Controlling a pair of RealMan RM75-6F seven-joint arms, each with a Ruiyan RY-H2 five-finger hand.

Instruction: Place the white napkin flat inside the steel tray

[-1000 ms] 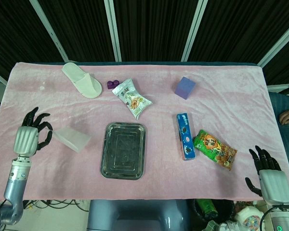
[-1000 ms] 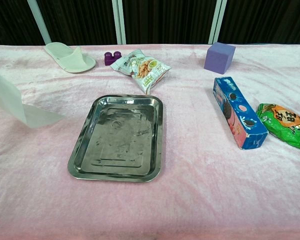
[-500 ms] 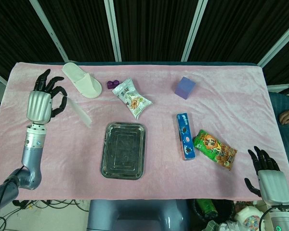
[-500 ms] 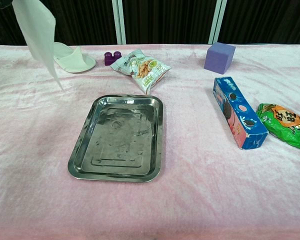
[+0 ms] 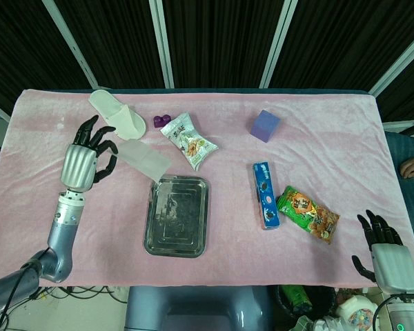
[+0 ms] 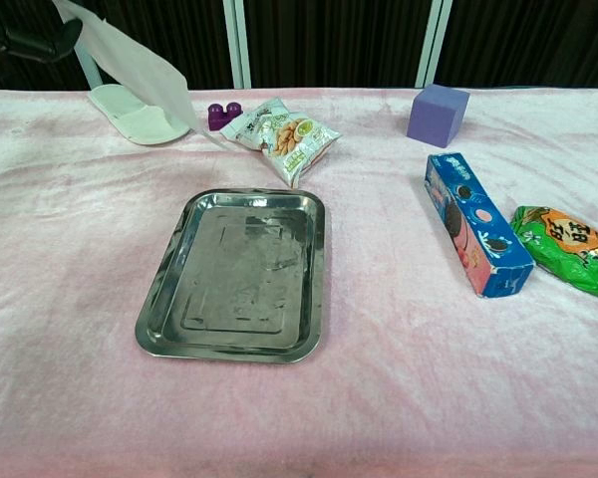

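Dangling limp and creased, the white napkin (image 5: 143, 158) seems pinched by the left robot hand (image 5: 83, 163).

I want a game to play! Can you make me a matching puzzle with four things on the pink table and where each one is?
Things:
1. napkin
2. tray
3. purple block
4. slipper

Places:
A. far side of the table, right of the white snack bag
B. held up in the left hand
C. far left corner area of the table
D. lying empty in the middle, near the front

Pairs: 1-B, 2-D, 3-A, 4-C
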